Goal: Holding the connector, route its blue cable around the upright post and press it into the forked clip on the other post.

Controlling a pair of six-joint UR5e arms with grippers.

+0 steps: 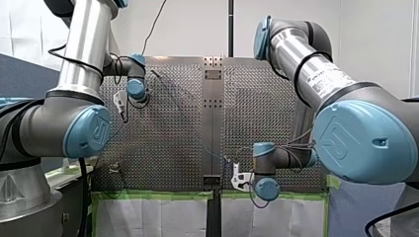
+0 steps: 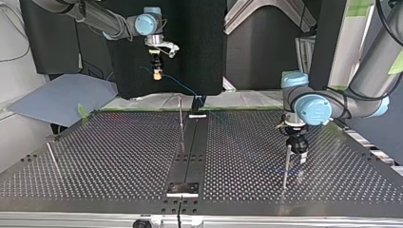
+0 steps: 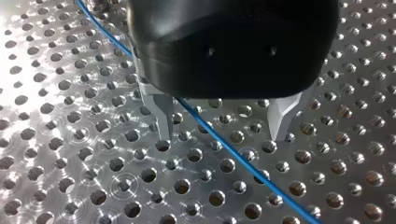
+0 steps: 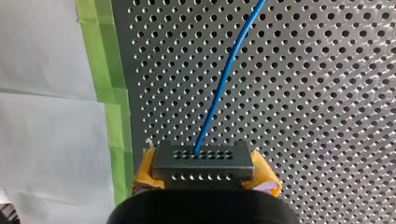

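Grip Set for Routing Run

Connector (image 4: 203, 164) sits clamped between my right gripper's (image 4: 204, 173) yellow pads (image 4: 145, 173), blue cable (image 4: 229, 70) trailing across the perforated table (image 4: 327, 93). My left gripper (image 3: 222, 133), fingers apart, straddles the cable; closing lightly should guide it round the nearby post (image 2: 286, 164). Which post carries the forked clip cannot be made out.

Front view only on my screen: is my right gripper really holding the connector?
Observer: Yes; the right wrist view shows my right gripper shut on the dark grey rectangular connector, yellow pads either side.
Operator: And the other one?
Observer: In the left wrist view my left gripper is open, its metal fingers straddling the thin blue cable over the perforated metal table.
Operator: Any post near it?
Observer: The top view shows a thin upright metal post beside it.
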